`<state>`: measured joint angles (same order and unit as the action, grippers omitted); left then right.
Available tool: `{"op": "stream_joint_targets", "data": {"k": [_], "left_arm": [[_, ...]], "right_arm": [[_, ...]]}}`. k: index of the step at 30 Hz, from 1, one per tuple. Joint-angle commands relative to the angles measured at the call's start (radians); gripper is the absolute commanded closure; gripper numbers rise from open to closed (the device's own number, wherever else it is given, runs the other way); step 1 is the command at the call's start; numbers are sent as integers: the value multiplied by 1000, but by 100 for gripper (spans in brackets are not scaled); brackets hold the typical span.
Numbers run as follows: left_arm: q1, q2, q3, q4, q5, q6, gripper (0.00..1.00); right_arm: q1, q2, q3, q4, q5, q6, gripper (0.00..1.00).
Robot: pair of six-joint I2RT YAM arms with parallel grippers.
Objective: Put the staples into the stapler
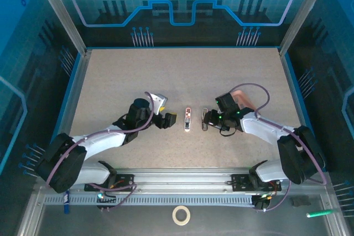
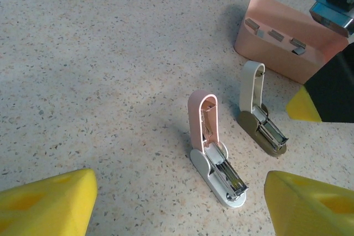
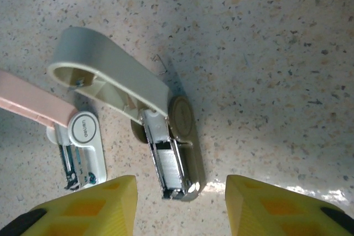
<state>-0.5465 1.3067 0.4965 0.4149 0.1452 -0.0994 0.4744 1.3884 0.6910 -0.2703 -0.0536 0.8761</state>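
The stapler [image 2: 217,161], white-based with a pink lid swung up, lies mid-table [image 1: 188,119] with its metal channel exposed. Beside it lies a second stapler [image 3: 176,136] with an olive base and a raised cream lid. A grey strip of staples [image 3: 168,161] lies in that one's channel. More staples [image 2: 276,35] sit in slots on a pink box [image 2: 285,53]. My left gripper [image 2: 177,208] is open just short of the white stapler, with nothing held. My right gripper [image 3: 180,203] is open, its yellow fingertips [image 3: 83,208] standing either side of the olive stapler's front end without touching it.
The two staplers lie parallel, a finger's width apart [image 1: 206,119]. The pink box [image 1: 241,96] stands just behind the right gripper [image 1: 213,119]. A tape roll [image 1: 181,214] and a green pen [image 1: 321,213] lie on the near rail area. Blue walls fence the table.
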Motion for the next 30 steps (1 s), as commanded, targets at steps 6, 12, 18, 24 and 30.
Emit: {"op": "stream_joint_targets", "data": {"k": [6, 12, 18, 24, 30], "left_arm": [[-6, 41, 2, 77, -9, 15, 19], [-7, 53, 7, 80, -6, 15, 19], [-7, 54, 7, 78, -4, 14, 19], [-6, 46, 5, 69, -4, 13, 19], [-7, 33, 6, 53, -6, 15, 19]], "right_arm": [[-26, 43, -22, 74, 5, 26, 55], [-28, 70, -31, 85, 5, 28, 58], [-29, 92, -38, 97, -9, 25, 59], [-28, 117, -45, 99, -15, 22, 60], [-28, 119, -51, 83, -16, 14, 62]]}}
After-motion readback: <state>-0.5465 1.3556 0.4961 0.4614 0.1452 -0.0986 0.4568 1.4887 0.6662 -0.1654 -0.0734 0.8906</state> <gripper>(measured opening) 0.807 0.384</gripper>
